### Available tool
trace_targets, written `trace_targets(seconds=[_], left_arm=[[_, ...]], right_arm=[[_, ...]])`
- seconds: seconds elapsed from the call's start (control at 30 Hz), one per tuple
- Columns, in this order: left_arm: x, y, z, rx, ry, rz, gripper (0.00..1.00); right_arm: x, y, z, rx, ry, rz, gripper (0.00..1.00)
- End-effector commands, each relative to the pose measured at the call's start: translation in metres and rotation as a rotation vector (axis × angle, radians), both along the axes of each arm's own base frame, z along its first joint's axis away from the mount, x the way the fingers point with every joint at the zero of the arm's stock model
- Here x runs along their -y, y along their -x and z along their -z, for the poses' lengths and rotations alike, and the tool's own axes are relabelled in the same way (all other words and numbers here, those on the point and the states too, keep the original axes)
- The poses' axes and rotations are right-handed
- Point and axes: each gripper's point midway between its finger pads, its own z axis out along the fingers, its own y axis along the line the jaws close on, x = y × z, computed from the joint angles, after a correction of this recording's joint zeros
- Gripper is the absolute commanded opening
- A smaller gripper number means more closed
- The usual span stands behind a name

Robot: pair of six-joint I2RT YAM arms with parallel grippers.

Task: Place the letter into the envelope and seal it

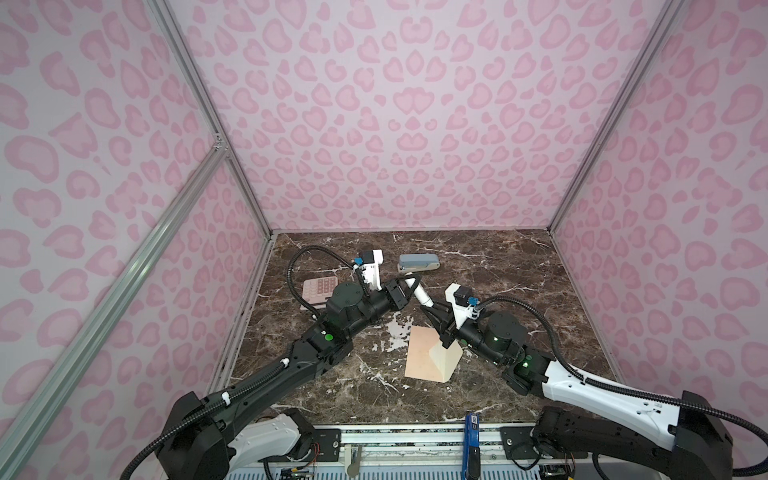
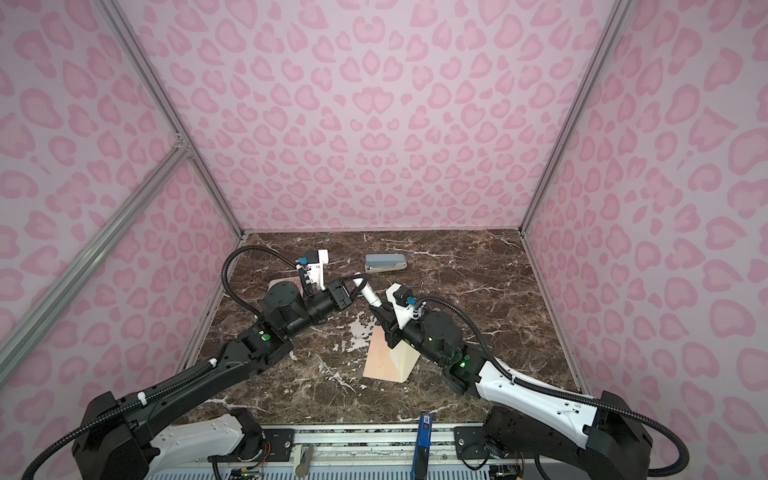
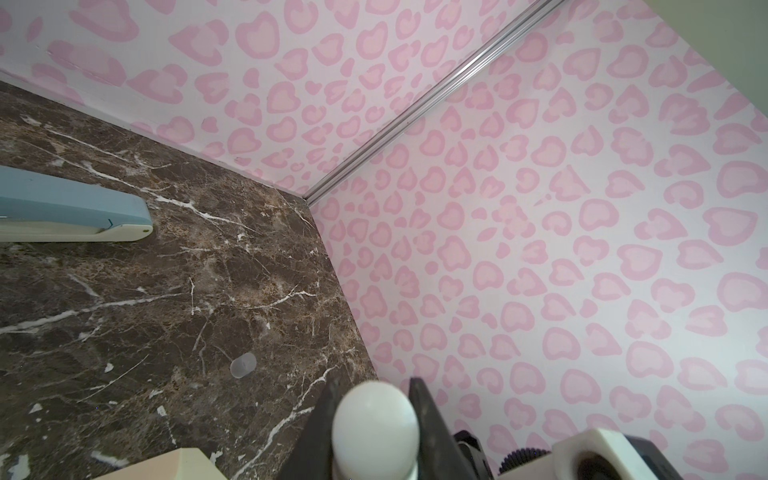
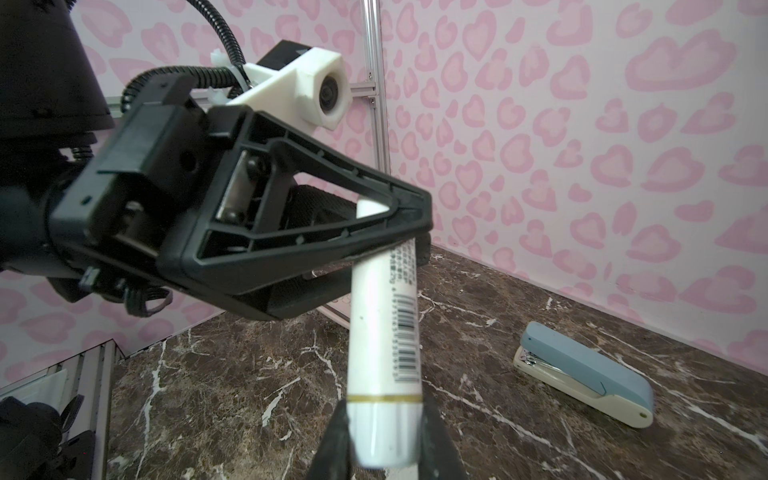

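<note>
We saw the envelope [image 1: 424, 355] lying near the middle of the table [image 1: 519, 266], with its pale flap [image 1: 446, 359] on the side by the right arm. High above the table, the right gripper [image 1: 430, 311] pinched one end of a white glue stick [image 1: 420, 293]. The left gripper [image 1: 409, 286] pinched the other end, so the stick hung in the air between them. We saw a blue stapler [image 1: 417, 262] farther back and a pink calculator [image 1: 316, 289] partly under the left arm.
</note>
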Motion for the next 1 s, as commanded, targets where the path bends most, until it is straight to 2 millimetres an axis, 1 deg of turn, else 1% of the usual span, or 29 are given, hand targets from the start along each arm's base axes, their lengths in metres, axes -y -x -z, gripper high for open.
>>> trace_targets(seconds=[0.0,0.1,0.33,0.53,0.67,0.77,0.87,0.97], left_arm=[[0.0043,0.003,-0.0033,0.015,-0.007,0.03,0.2],[0.0055,0.0037,-0.0035,0.015,-0.009,0.037,0.25],[0.0099,0.0047,-0.0025,0.015,-0.006,0.059,0.34],[0.0107,0.0053,-0.0013,0.014,-0.007,0.065,0.35],[0.0095,0.0058,-0.0025,0.018,-0.006,0.062,0.32],[0.0097,0.006,-0.0044,0.022,-0.004,0.064,0.32],[0.0106,0.0061,-0.0046,0.022,-0.004,0.068,0.34],[0.0105,0.0062,-0.0054,0.026,-0.005,0.068,0.34]], right_arm=[[-0.001,-0.0014,-0.01,0.015,-0.029,0.003,0.17],[-0.0004,-0.002,-0.0121,0.015,-0.041,0.008,0.16],[-0.0019,-0.0043,-0.0159,0.02,-0.059,0.014,0.17],[-0.0012,-0.0068,-0.0178,0.023,-0.07,0.026,0.17],[-0.0019,-0.0074,-0.0186,0.023,-0.072,0.028,0.17],[-0.0029,-0.0078,-0.0177,0.021,-0.071,0.026,0.17],[-0.0041,-0.0084,-0.018,0.02,-0.072,0.025,0.17],[-0.0051,-0.0093,-0.0188,0.022,-0.073,0.025,0.17]])
